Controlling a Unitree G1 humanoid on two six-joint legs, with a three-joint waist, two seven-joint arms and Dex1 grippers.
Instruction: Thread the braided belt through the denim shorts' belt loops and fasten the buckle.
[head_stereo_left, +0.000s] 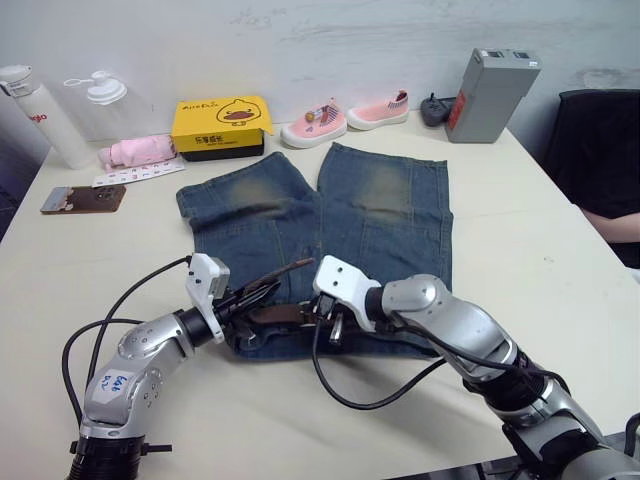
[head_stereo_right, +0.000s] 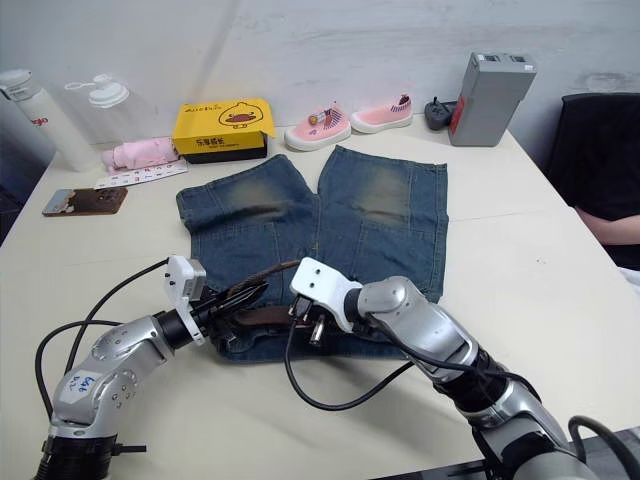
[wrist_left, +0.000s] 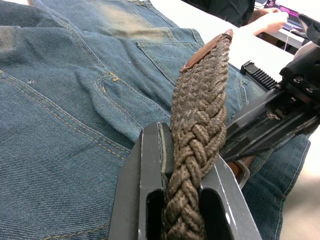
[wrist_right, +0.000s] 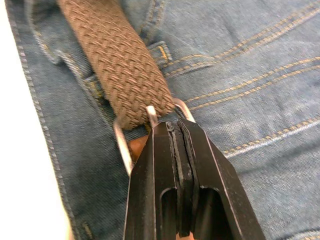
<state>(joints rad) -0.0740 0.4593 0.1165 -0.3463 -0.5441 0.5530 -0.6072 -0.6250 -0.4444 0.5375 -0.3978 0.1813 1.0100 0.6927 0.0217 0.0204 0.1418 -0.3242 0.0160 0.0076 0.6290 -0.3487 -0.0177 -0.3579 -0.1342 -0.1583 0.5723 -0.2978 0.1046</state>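
The blue denim shorts (head_stereo_left: 330, 235) lay flat, waistband toward the desk's near edge. The left claw (wrist_left: 182, 197) clamped the dark brown braided belt (wrist_left: 200, 130), raising its tan tip, while the right claw (wrist_right: 177, 142) pinched the silver rectangular buckle (wrist_right: 125, 145), probably steadying it for fastening.
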